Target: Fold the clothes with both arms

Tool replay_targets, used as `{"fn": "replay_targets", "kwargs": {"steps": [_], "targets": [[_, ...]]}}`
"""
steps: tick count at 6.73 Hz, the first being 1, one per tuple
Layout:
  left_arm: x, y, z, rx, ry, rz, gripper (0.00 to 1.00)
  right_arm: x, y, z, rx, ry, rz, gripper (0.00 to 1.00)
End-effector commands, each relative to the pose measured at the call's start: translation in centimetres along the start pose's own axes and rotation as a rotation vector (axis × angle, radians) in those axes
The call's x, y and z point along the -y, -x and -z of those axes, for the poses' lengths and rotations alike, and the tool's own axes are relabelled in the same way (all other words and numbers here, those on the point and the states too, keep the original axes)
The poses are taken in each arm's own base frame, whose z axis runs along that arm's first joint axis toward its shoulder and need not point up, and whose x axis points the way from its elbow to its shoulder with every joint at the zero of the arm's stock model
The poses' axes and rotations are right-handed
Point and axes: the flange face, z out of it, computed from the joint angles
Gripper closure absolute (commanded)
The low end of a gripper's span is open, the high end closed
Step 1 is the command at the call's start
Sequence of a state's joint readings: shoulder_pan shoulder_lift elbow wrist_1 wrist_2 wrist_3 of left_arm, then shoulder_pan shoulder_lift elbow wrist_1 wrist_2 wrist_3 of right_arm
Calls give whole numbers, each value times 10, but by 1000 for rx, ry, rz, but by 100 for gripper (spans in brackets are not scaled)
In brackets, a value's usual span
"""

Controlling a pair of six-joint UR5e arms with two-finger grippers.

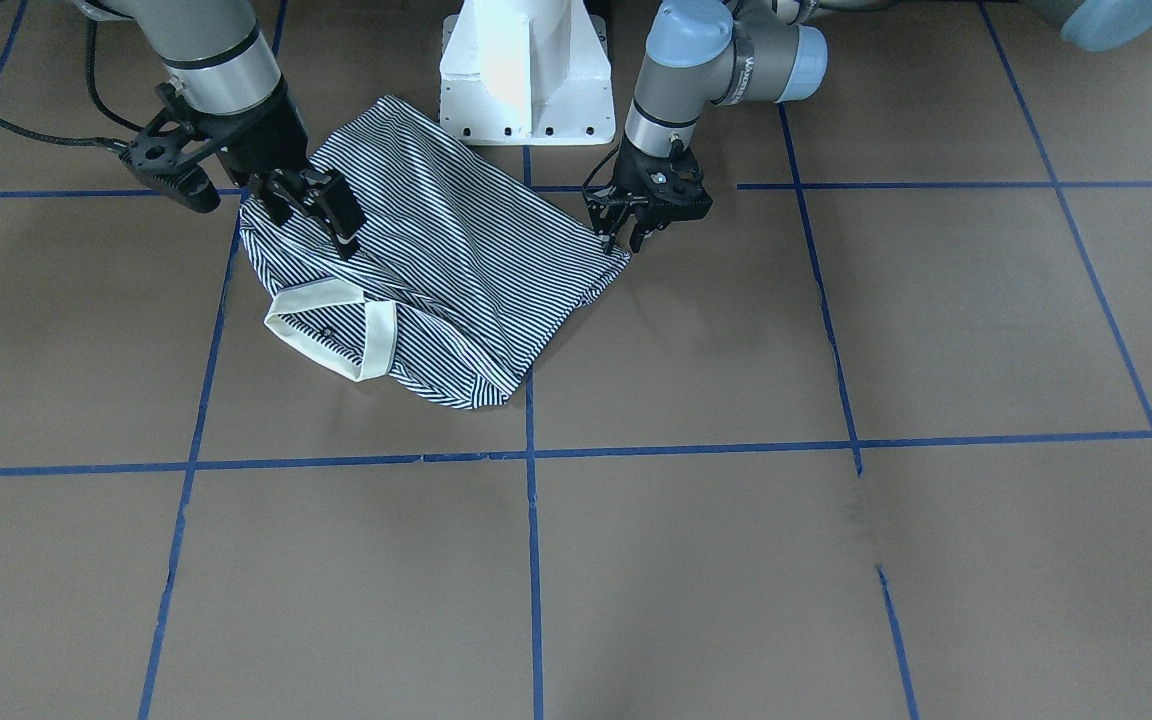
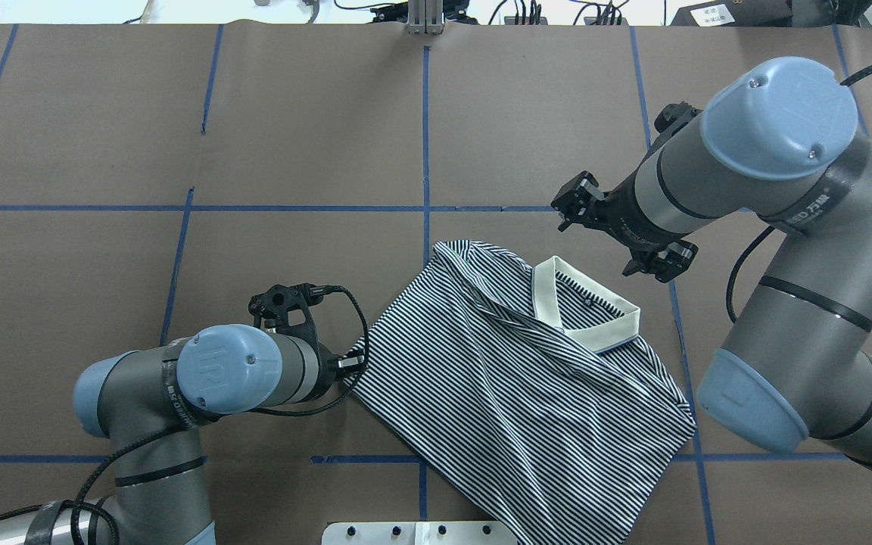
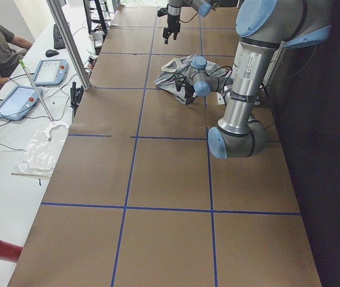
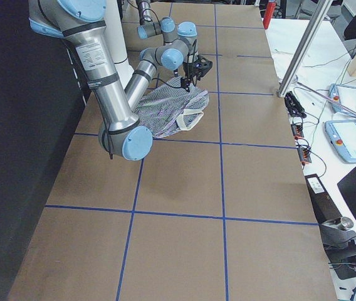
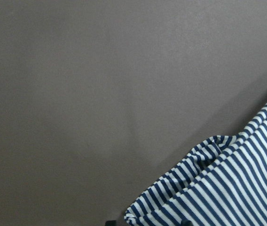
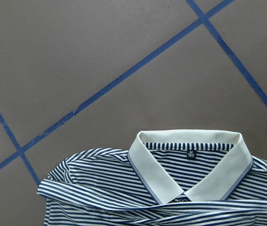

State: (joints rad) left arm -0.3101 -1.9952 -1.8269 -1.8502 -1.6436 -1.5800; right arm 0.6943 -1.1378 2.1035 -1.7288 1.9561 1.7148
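- Since the polo shirt (image 2: 512, 393) lies as a narrowed, creased bundle on the desk (image 1: 836, 560) just in front of the white pedestal (image 1: 524, 70), with its cream collar (image 2: 587, 322) at the end away from the pedestal, I judge that one fold is made. The arms look to be setting up grasps for another.
- Out from the pedestal on the robot's left side, the left end effector (image 1: 624, 240) points straight down at a corner of the shirt. Its wrist view shows two dark fingertips set apart with the striped corner between them. It reads as parted and straddling the cloth, not clamped on it.
- Out from the pedestal on the robot's right side, the right end effector (image 1: 314, 225) tilts over the shirt's shoulder end, beside the collar. Its jaws are spread and hold nothing; whether a fingertip touches the cloth I cannot tell.
- Beside the pedestal, the left arm (image 2: 232, 371) sits low with its elbow bent and its wrist turned downward. The right arm (image 2: 777, 136) has its elbow out to the side and its forearm reaching in toward the shirt.
- By my judgement, the next move calls for only the left gripper to close on the cloth corner.
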Motion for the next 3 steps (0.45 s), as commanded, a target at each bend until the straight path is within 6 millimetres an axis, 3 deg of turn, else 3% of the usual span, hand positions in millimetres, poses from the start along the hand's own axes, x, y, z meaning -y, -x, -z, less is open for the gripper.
{"fn": "replay_targets", "kwargs": {"steps": [1,2,3], "targets": [[1,1,-5,9,-11,1,88,1,-2,-1,-5,2,-3,0],[2,2,-6,12,-13,1,100,1,-3,-3,-10,3,-4,0],[2,2,-7,13,-11,1,100,3,-4,-5,-15,0,-7,0]]}}
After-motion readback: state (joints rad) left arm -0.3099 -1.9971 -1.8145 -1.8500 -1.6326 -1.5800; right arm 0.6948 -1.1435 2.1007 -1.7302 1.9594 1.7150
